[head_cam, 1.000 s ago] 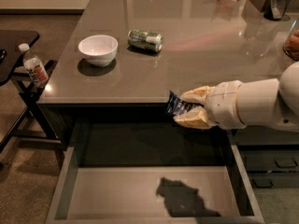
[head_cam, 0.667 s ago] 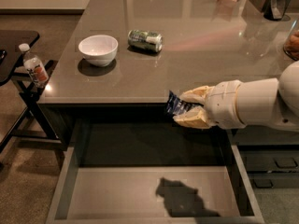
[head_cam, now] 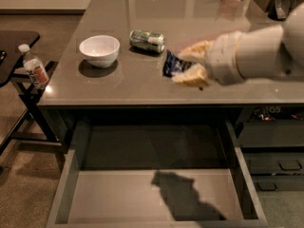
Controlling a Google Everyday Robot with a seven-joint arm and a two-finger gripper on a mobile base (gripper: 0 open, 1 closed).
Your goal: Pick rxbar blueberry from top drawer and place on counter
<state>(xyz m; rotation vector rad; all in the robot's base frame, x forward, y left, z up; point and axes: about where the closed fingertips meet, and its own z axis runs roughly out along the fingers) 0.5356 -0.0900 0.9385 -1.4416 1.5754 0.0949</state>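
My gripper [head_cam: 186, 64] reaches in from the right and is shut on the rxbar blueberry [head_cam: 172, 63], a dark navy-blue wrapper with pale lettering. It holds the bar above the counter [head_cam: 118, 87], right of the middle and just right of the green-and-white can. The top drawer [head_cam: 114, 194] stands pulled open below the counter, its flat grey bottom bare except for the arm's shadow.
A white bowl [head_cam: 99, 50] and a green-and-white can [head_cam: 147, 40] lying on its side sit on the counter's left half. A small black side table [head_cam: 14, 42] with a water bottle [head_cam: 33, 66] stands at the left. Dark drawers with handles [head_cam: 278, 165] are at the lower right.
My gripper has risen with the bar from in front of the counter's front edge, above the drawer, up and back over the countertop near the can.
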